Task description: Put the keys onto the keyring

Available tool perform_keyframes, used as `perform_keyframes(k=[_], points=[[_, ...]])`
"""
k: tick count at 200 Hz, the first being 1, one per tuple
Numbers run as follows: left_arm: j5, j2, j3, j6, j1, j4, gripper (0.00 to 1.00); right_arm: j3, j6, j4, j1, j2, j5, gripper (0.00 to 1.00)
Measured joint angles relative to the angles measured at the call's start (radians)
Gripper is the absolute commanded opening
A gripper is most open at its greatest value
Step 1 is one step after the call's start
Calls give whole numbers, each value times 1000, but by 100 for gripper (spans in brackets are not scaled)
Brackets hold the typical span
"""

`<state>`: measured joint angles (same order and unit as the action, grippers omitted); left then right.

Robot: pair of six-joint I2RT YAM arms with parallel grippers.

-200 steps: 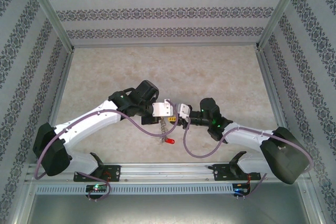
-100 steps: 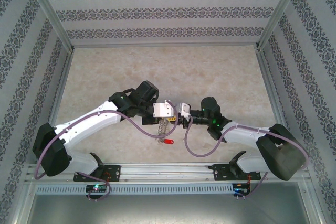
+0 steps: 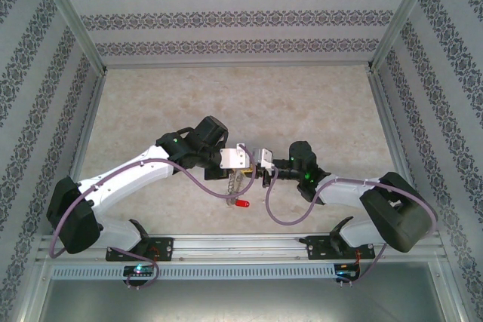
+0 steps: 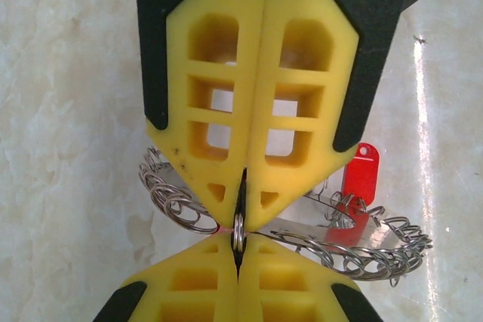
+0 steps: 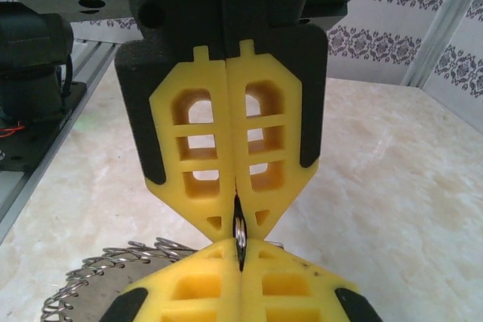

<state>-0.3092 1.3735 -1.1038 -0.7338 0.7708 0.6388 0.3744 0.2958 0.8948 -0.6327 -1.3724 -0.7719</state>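
My two grippers meet tip to tip over the near middle of the table. The left gripper [image 3: 243,157] [image 4: 239,240] and the right gripper [image 3: 260,158] [image 5: 241,250] are both shut on the same small silver loop [image 4: 238,230] at the edge of the keyring [image 4: 370,258]. The keyring is a silvery wreath of small loops; it spreads below the fingers [image 5: 106,265] and trails toward the near edge [image 3: 237,182]. A red-headed key [image 4: 360,175] [image 3: 241,204] lies at its near side, and a second red piece [image 4: 346,233] shows under the loops.
The pale marbled tabletop [image 3: 241,103] has metal rails and patterned walls on three sides. Both arm bases [image 3: 143,250] sit on the rail at the near edge. Purple cables [image 3: 200,179] loop beside each wrist.
The right gripper has closed onto the small loop. The right arm's elbow has shifted a little to the left. The left arm has held still.
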Motion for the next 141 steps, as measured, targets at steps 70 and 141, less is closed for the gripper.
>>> perform_keyframes(k=[70, 141], points=[[-27, -47, 86, 11, -5, -101, 23, -50, -55, 141, 3, -46, 13, 0], [-88, -69, 198, 53, -41, -259, 20, -86, -149, 386, 14, -177, -8, 0]])
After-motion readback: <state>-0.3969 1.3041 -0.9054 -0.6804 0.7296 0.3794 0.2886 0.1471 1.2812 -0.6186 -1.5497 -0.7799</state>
